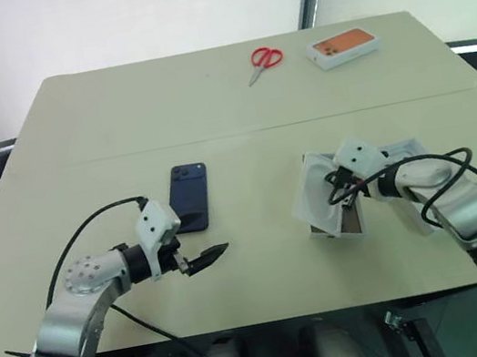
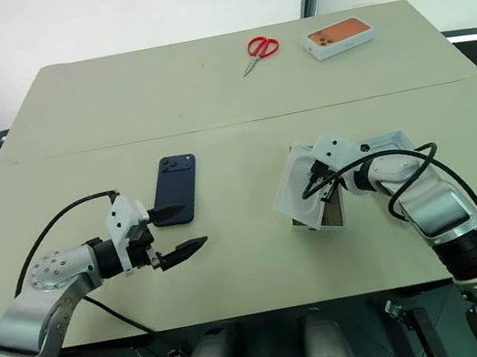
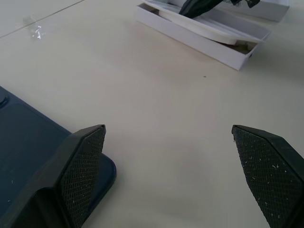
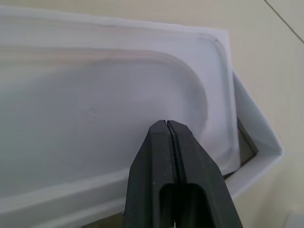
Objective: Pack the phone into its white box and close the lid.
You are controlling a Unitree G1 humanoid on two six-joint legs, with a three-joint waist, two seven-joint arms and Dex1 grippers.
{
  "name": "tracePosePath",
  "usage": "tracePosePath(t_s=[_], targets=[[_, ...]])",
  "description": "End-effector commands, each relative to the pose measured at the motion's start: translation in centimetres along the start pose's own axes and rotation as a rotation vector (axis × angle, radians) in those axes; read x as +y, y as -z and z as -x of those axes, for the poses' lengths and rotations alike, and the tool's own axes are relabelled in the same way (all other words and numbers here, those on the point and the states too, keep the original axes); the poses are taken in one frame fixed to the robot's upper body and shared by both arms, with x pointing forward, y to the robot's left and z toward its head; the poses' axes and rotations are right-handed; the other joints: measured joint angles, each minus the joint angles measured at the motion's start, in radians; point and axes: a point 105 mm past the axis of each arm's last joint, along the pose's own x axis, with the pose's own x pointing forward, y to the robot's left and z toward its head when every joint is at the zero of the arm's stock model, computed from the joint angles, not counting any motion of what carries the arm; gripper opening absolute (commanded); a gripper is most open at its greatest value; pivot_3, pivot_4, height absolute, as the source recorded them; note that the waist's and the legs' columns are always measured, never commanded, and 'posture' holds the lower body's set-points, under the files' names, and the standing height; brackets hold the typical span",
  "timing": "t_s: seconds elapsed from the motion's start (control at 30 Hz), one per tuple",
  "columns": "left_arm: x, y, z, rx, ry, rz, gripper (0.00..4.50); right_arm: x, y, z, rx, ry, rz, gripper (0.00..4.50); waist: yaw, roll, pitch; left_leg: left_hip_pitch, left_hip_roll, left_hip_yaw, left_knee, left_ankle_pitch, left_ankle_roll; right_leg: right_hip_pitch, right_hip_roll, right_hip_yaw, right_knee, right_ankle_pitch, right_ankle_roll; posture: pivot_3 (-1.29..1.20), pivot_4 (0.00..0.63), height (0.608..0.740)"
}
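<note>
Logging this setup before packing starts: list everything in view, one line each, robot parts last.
table: one, beige, bears everything.
phone: one, dark navy, lying back up, left of centre, near the left gripper.
white box: one, white tray with brownish floor, right of centre.
white insert: one, white with oval recess, lying tilted in the white box, under the right gripper.
lid: one, white, just right of the white box, partly hidden by the right arm.
scissors: one pair, red handles, far side.
box with orange phone picture: one, white, far right, beside the scissors.
left gripper: black, open, beside the phone.
right gripper: black, shut, on the white insert.
</note>
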Motion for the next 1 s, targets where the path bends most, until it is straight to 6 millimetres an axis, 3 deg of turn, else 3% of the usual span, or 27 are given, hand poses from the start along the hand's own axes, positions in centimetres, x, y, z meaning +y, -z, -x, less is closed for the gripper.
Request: tracePosePath(t_s=[0.03, 0.3, 0.47, 0.8, 0.9, 1.0], targets=[[-0.4, -0.8, 0.0, -0.029, -0.006, -0.037, 4.5, -0.8, 0.2, 0.4, 0.025, 0.015, 0.077, 0.02, -0.002, 0.0, 0.0, 0.0, 0.0, 0.0, 0.0, 0.0, 0.0, 0.0, 0.0, 0.0, 0.0, 0.0, 0.0, 0.0, 0.15, 0.697], [-0.3, -0.7, -0.2, -0.03, -0.022, -0.035, 4.5, -2.5, -0.1, 0.9, 0.036, 0.047, 0.307, 0.02, -0.002, 0.0, 0.0, 0.0, 0.0, 0.0, 0.0, 0.0, 0.0, 0.0, 0.0, 0.0, 0.0, 0.0, 0.0, 0.0, 0.15, 0.697], [-0.3, -0.8, -0.5, -0.036, -0.028, -0.036, 4.5, -1.5, -1.6, 0.6, -0.04, 0.01, 0.365, 0.02, -0.004, 0.0, 0.0, 0.0, 0.0, 0.0, 0.0, 0.0, 0.0, 0.0, 0.0, 0.0, 0.0, 0.0, 0.0, 0.0, 0.15, 0.697], [-0.5, -1.0, -0.8, -0.051, -0.027, -0.031, 4.5, -0.3, -3.3, 1.1, -0.113, -0.045, 0.336, 0.02, -0.002, 0.0, 0.0, 0.0, 0.0, 0.0, 0.0, 0.0, 0.0, 0.0, 0.0, 0.0, 0.0, 0.0, 0.0, 0.0, 0.15, 0.697], [-0.6, -1.1, -1.0, -0.057, -0.02, -0.029, 4.5, -0.1, -2.9, 0.8, -0.084, -0.053, 0.351, 0.02, -0.003, 0.0, 0.0, 0.0, 0.0, 0.0, 0.0, 0.0, 0.0, 0.0, 0.0, 0.0, 0.0, 0.0, 0.0, 0.0, 0.15, 0.697], [-0.8, -1.3, -1.2, -0.068, -0.011, -0.026, 4.5, -1.1, -2.1, 0.1, -0.026, 0.004, 0.358, 0.02, -0.003, 0.0, 0.0, 0.0, 0.0, 0.0, 0.0, 0.0, 0.0, 0.0, 0.0, 0.0, 0.0, 0.0, 0.0, 0.0, 0.15, 0.697]])
